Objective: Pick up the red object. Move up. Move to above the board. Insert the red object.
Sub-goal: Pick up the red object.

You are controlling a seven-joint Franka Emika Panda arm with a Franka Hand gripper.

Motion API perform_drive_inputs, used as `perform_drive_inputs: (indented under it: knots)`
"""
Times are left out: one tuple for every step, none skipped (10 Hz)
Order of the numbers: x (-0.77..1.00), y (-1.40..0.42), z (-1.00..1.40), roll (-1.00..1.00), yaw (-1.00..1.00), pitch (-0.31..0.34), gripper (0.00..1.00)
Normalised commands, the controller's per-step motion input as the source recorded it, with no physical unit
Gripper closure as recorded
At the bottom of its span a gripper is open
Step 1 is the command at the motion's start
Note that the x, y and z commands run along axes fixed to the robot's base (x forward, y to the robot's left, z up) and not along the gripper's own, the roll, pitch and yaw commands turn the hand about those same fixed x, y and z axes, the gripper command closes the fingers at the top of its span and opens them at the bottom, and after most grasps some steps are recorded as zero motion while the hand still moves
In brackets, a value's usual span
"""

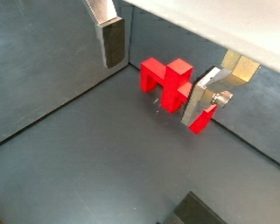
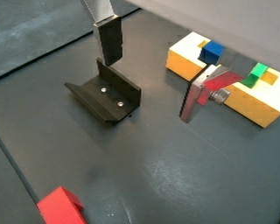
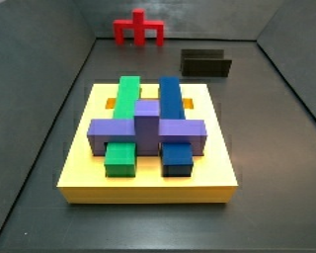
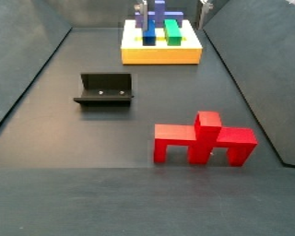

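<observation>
The red object (image 1: 166,83) stands on the dark floor near a wall, a bar with two legs and a central post. It also shows in both side views (image 3: 141,30) (image 4: 206,143) and at the edge of a wrist view (image 2: 60,208). The gripper (image 1: 154,94) hangs well above the floor, open and empty, its two silver fingers (image 1: 111,44) wide apart. The red object lies off to one side, untouched. The yellow board (image 3: 147,178) carries green, blue and purple blocks and shows in a wrist view (image 2: 189,61) and a side view (image 4: 162,55).
The dark fixture (image 2: 108,94) stands on the floor between the red object and the board, also in both side views (image 3: 205,63) (image 4: 107,89). Grey walls enclose the floor on all sides.
</observation>
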Motion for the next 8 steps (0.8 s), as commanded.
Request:
perform_drive_inputs:
  knots:
    - [0.00,-0.02,0.00,0.00,0.00,0.000,0.00]
    - [-0.16,0.01,0.00,-0.04,-0.02,-0.099,0.00]
    - [0.00,0.35,-0.16,-0.04,-0.07,0.000,0.00]
    - [-0.19,0.58,-0.40,-0.01,-0.11,-0.034,0.00]
    - [-0.22,0.74,-0.46,-0.05,-0.16,-0.029,0.00]
    - [-0.18,0.77,-0.43,-0.05,-0.16,-0.007,0.00]
    - [-0.23,0.79,-0.40,-0.03,-0.14,-0.003,0.00]
    - [-0.27,0.78,-0.45,0.00,-0.18,0.000,0.00]
